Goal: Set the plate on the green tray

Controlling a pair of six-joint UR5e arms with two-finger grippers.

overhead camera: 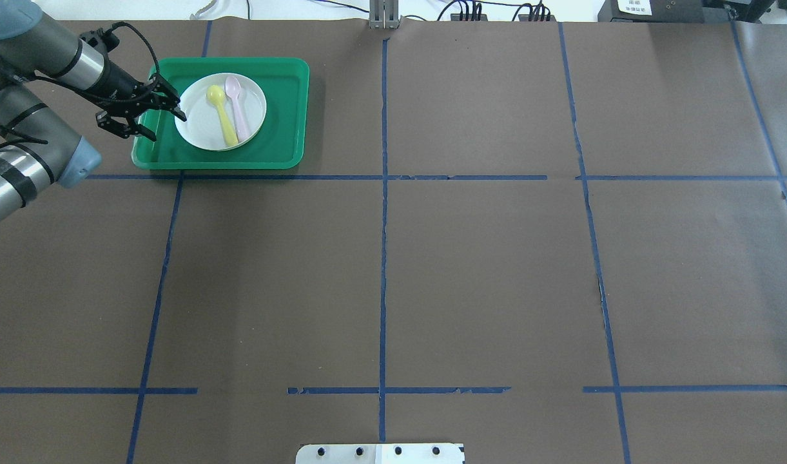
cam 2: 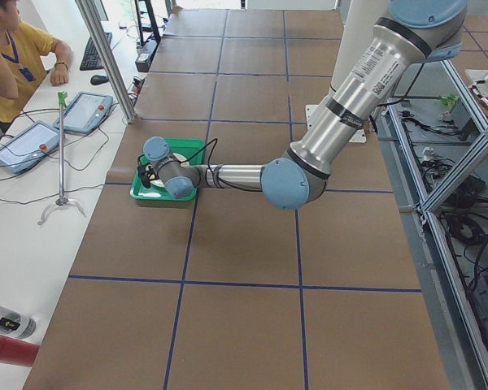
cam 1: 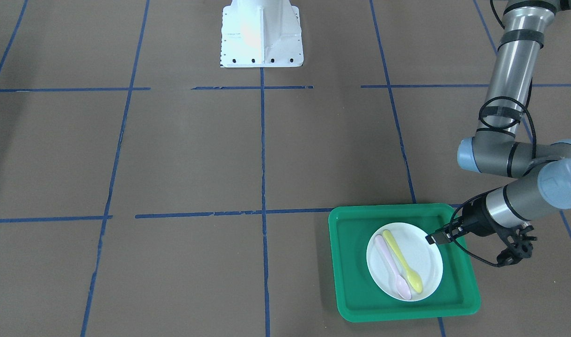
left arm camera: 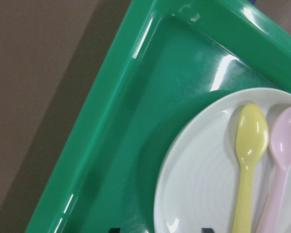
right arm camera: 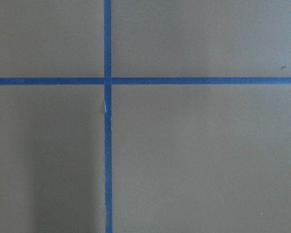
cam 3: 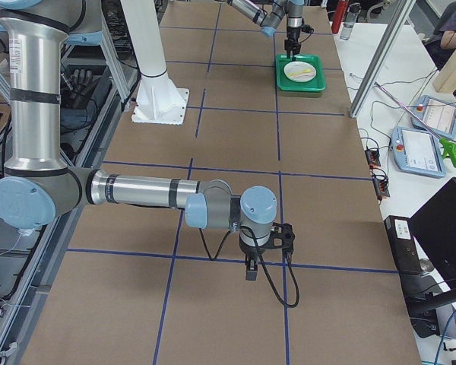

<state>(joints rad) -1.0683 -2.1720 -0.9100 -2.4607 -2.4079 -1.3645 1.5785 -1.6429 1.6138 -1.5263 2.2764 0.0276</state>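
Plate [overhead camera: 196, 122], carrying a yellow spoon [overhead camera: 222, 117] and a pink spoon [overhead camera: 239, 111], lies inside the green tray [overhead camera: 283, 109] at the table's far left; left gripper [overhead camera: 174, 106] released, jaws astride its rim; right gripper [cam 3: 251, 270] empty, whether open or closed impossible to tell

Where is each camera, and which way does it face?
Front-facing: across table, facing the base; left arm at right.
Overhead: behind robot, looking down; left gripper at plate.
Exterior left: table end; left arm near.
Exterior right: opposite end; right arm near.
Left wrist: above green tray.
Right wrist: above taped table.
The others share that tray.
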